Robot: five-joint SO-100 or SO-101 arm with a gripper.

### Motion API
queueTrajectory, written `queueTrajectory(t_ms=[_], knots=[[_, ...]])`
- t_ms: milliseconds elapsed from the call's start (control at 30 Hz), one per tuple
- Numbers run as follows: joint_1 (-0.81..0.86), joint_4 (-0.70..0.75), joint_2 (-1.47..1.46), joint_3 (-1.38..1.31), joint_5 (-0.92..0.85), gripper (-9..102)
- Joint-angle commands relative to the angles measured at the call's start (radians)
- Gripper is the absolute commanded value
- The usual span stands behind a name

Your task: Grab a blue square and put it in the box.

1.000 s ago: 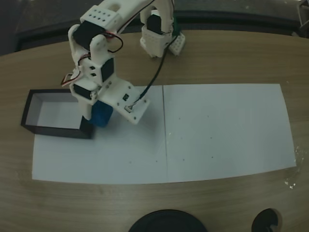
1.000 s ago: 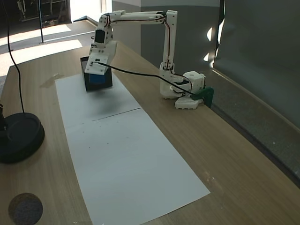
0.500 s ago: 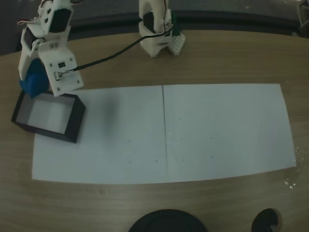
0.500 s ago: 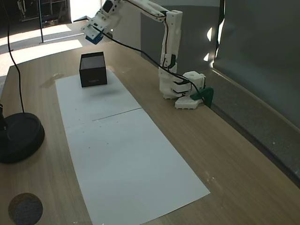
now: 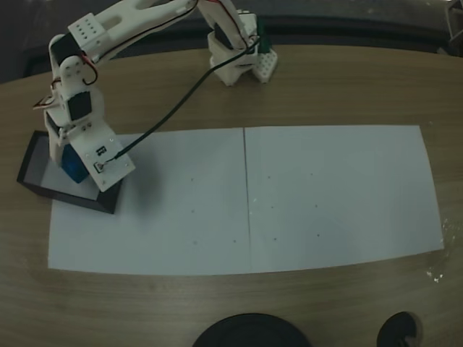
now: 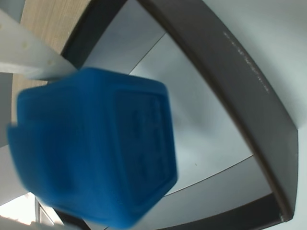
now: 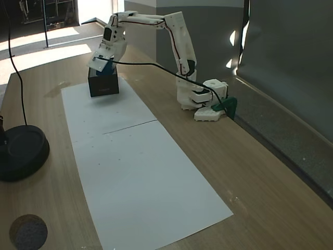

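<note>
The blue square (image 5: 69, 162) is in my gripper (image 5: 72, 170), which is opening and hangs over the right end of the box (image 5: 79, 200). In the other fixed view the gripper (image 7: 103, 69) holds the blue square (image 7: 106, 67) just above the top of the box (image 7: 104, 87). In the wrist view the blue square (image 6: 96, 148) is close up, with a raised square on its facing side. Behind it are the black wall of the box (image 6: 225, 72) and its white inside. One white finger (image 6: 29, 52) shows at the top left; whether the square touches the box floor is hidden.
White paper sheets (image 5: 289, 195) cover the middle of the wooden table. The arm's base (image 5: 235, 61) stands at the far edge, with a black cable (image 5: 173, 101) running to the gripper. A black round stand (image 7: 21, 151) and a dark disc (image 7: 28, 232) sit near the front edge.
Half a second ago the gripper held the blue square high behind the box. It has since come down and forward over the box's right end, and is opening on the square.
</note>
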Motion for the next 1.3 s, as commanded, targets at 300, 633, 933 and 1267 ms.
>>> queueTrajectory(t_ms=[300,633,933,1267], knots=[[-0.075,0.052,0.184,-0.137,0.127,2],[-0.646,0.428,0.661,-0.183,0.222,0],[-0.965,0.448,1.216,0.097,0.218,0],[-0.931,0.247,1.930,0.744,0.138,0]])
